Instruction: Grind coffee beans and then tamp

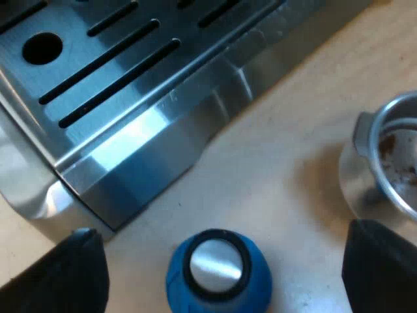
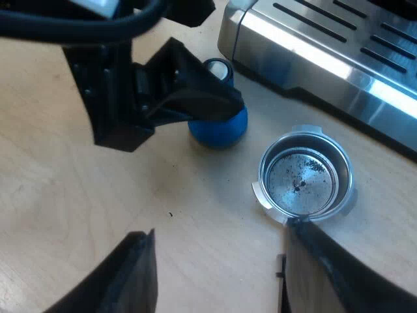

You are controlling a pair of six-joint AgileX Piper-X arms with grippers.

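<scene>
Fingers of left gripper [image 1: 221, 229] spread wide, blue tamper [image 1: 218, 270] upright on the desk [image 1: 280, 163] between them at the gripper's 12 o'clock, gap on each side. Metal holder [image 1: 394, 156] lies on the desk at about that gripper's 2 o'clock, basket open upward with coffee traces inside, near the espresso machine [image 1: 130, 85] base. Fingers of right gripper [image 2: 220, 229] also spread, pinching nothing; one finger [image 2: 326, 267] is right at the holder's rim, cannot tell if touching; handle hidden.
</scene>
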